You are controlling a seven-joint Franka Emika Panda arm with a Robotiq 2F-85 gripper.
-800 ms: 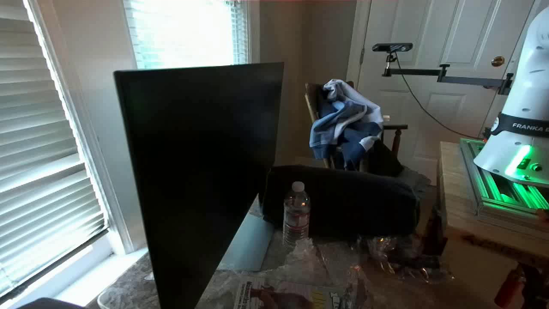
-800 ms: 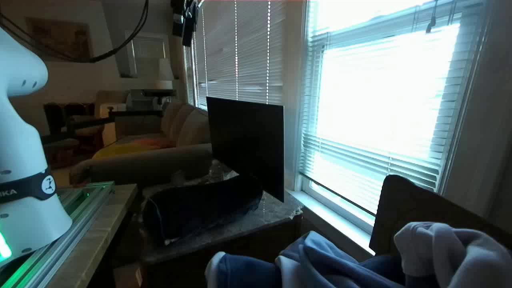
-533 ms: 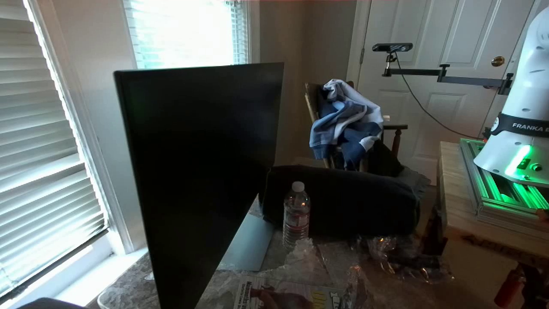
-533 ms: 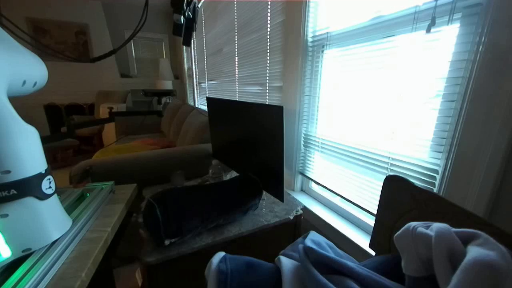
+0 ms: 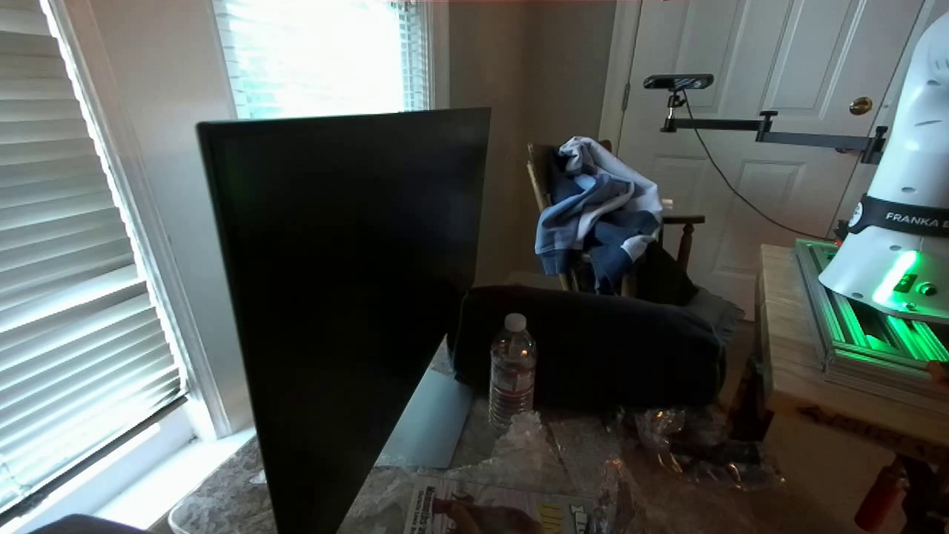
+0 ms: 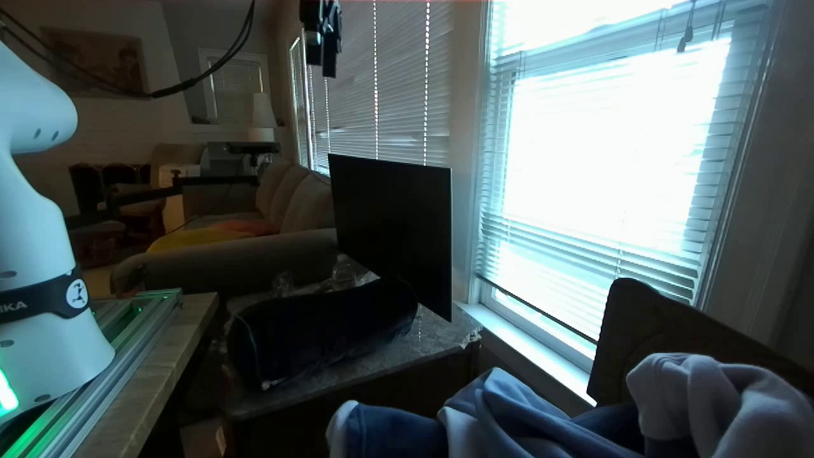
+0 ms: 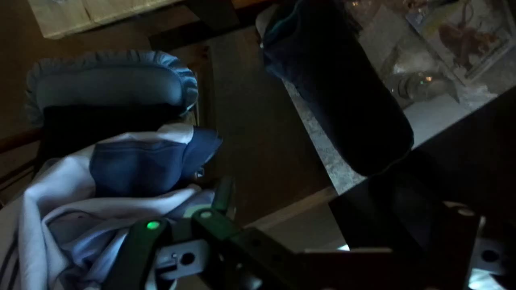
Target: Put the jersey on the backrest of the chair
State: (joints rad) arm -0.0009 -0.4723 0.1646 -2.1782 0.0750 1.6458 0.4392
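Observation:
The jersey (image 5: 600,211) is blue and white and lies bunched on the wooden chair (image 5: 540,174), its top near the top of the backrest. In an exterior view the jersey (image 6: 528,420) lies in front of the dark backrest (image 6: 661,343), which rises above part of it. I cannot tell whether the jersey hooks over the backrest. The wrist view shows the jersey (image 7: 133,169) at the left, beside my gripper (image 7: 322,197). The gripper is open, with nothing between its fingers. The gripper (image 6: 322,67) also hangs high at the top of an exterior view, apart from the jersey.
A large black monitor (image 5: 341,297) stands on a table beside a long black bag (image 5: 593,348) and a water bottle (image 5: 511,374). A camera on a jointed arm (image 5: 678,81) stands near the door. A ruffled cushion (image 7: 113,86) is by the jersey.
The gripper and its cables have shifted right at the top of an exterior view. The jersey and chair have not moved.

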